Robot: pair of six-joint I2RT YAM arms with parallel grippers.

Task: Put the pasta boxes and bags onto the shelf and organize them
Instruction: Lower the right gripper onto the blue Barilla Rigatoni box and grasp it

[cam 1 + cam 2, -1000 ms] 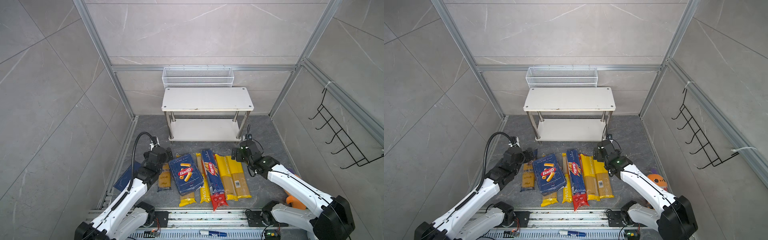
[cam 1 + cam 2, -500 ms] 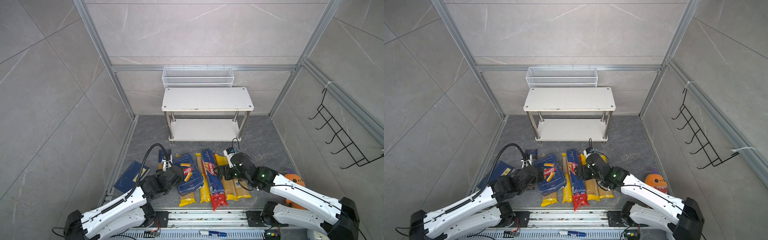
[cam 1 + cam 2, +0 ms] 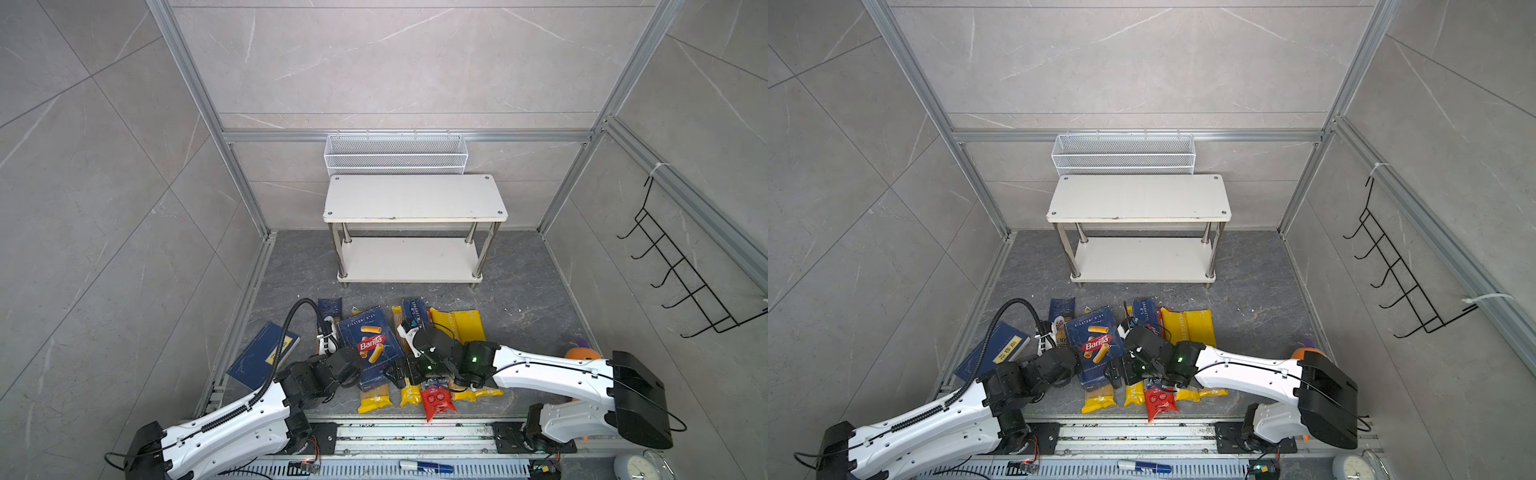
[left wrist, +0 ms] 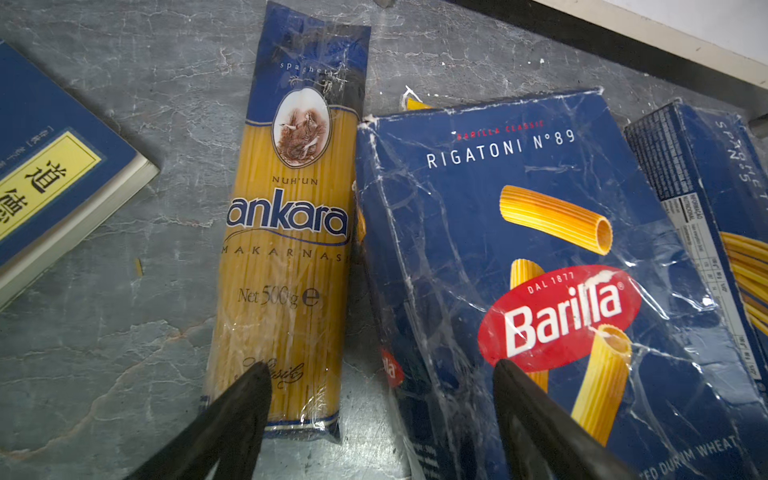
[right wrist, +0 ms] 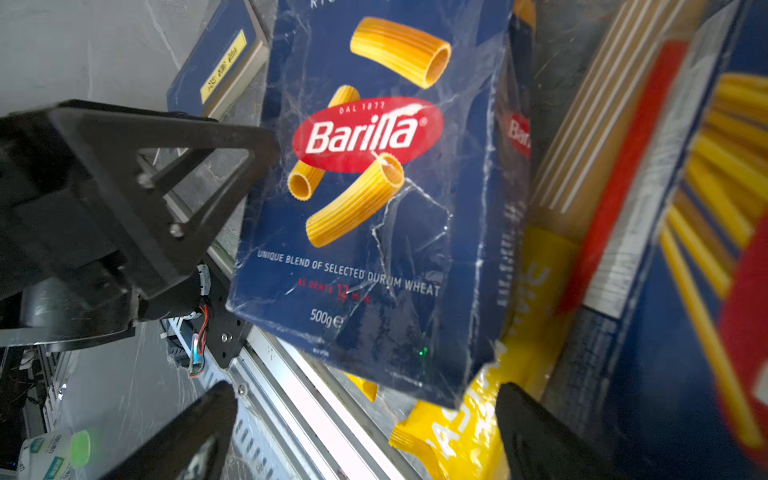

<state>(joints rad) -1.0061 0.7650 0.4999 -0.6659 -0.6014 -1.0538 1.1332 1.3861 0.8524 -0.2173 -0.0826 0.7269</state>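
Both my arms have dropped from beside the shelf [image 3: 415,197] to the near end of the pile on the floor. My left gripper [image 4: 380,370] stands open, one finger over the blue spaghetti bag [image 4: 286,232], the other over the rigatoni box [image 4: 519,257]. My right gripper [image 5: 365,390] gapes wide at the box's near corner. The box lies flat on yellow bags [image 3: 374,402]. I judge it light, stiff but creased, its clear wrap slick; I'd clamp gently across its narrow sides.

White mesh basket [image 3: 395,156] on back wall, black hook rack [image 3: 681,282], blue book [image 3: 262,357], orange plush [image 3: 582,353].
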